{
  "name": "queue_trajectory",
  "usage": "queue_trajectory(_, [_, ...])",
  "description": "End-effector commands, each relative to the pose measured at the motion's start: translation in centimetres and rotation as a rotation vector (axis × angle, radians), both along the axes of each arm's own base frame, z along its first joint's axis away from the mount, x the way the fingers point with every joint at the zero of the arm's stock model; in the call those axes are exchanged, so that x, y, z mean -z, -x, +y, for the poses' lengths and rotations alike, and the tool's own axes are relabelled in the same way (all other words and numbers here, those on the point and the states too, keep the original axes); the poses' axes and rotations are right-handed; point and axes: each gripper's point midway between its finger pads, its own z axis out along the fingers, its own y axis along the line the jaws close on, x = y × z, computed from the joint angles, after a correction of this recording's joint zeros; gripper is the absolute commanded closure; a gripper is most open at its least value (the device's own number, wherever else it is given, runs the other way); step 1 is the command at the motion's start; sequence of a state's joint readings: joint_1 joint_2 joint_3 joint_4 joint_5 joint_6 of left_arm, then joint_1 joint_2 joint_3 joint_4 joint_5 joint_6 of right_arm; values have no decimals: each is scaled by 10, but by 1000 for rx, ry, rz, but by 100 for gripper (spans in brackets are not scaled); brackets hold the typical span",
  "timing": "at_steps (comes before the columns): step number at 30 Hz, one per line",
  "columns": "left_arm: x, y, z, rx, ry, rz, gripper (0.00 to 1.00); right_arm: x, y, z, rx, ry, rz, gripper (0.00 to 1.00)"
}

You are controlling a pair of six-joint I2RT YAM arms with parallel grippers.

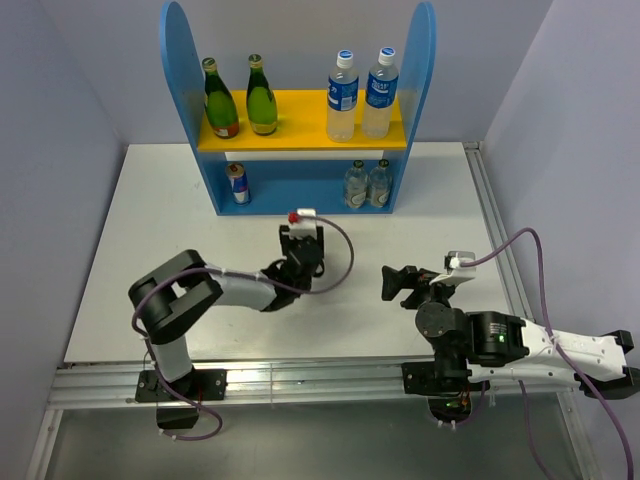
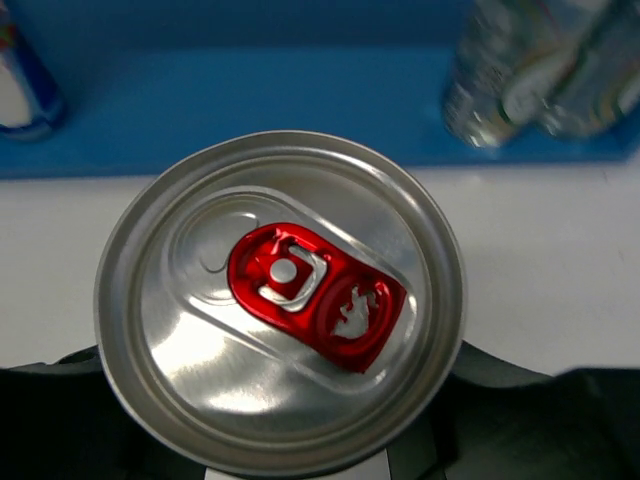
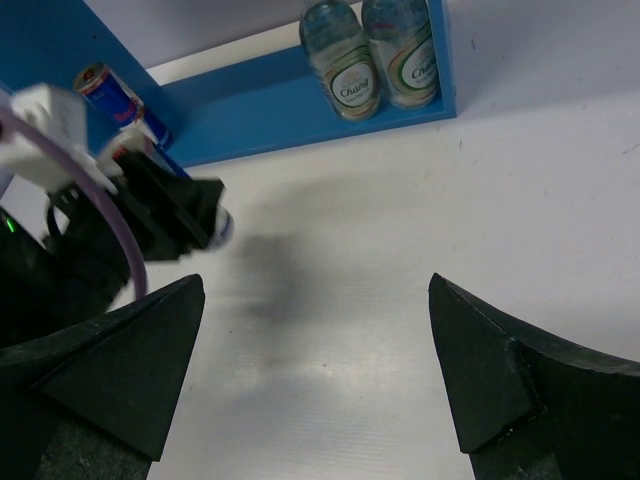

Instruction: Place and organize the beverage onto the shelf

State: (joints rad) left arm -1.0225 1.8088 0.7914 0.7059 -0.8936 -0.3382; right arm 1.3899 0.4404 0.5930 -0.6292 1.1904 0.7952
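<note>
White table (image 1: 150, 230) between lilac walls (image 1: 60, 120), blue shelf (image 1: 300, 135) at its far edge. The left gripper (image 1: 302, 245) seemingly clamps a silver can (image 2: 280, 300); the right gripper (image 3: 315, 290) holds its jaws wide apart.

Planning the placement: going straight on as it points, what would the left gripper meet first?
Likely the shelf's lower board, between the shelved can and small bottles; its held can leads.
</note>
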Motion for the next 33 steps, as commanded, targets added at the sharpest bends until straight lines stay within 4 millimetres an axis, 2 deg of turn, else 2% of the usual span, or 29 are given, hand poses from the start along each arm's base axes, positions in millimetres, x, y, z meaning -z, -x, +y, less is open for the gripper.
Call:
queue_trajectory(1, [-65,-46,23,-69,88,-96,100,-2,-1,-2,12,-38,-15,0])
queue_trajectory(3, [-69,-62,29,-74,84,-106,100,-3,0,-2,7,-44,-19,0])
queue_trajectory(5, [-71,-83,45,-117,67,-116,100,-4,0,-4,10,-58,-24,0])
queue_trajectory(7, [-69,-101,49,-127,65,-120,100,-6,0,-7,11,-61,-28,0])
queue_trajectory(8, [-74,-115,59,-157,72,-135,100,-6,0,-8,13,-61,-28,0])
queue_trajectory(9, [-63,-123,62,-163,56,-122,100,-5,0,-9,13,-58,-27,0])
queue_trajectory(10, [-61,-133,72,-185,49,-121,100,-7,0,-11,19,-63,-30,0])
queue_trajectory(12, [-55,-146,76,-189,51,-119,100,-6,1,-13,19,-69,-28,0])
queue_trajectory(14, [-52,-159,88,-219,48,-126,100,-6,1,-13,13,-80,-29,0])
queue_trajectory(18, [-43,-173,104,-258,28,-126,100,-7,1,-15,9,-97,-33,0])
queue_trajectory(22, [-45,-186,118,-276,46,-148,100,-7,1,-13,4,-95,-35,0])
queue_trajectory(33, [-41,-216,128,-288,48,-134,100,-7,1,-13,5,-91,-40,0])
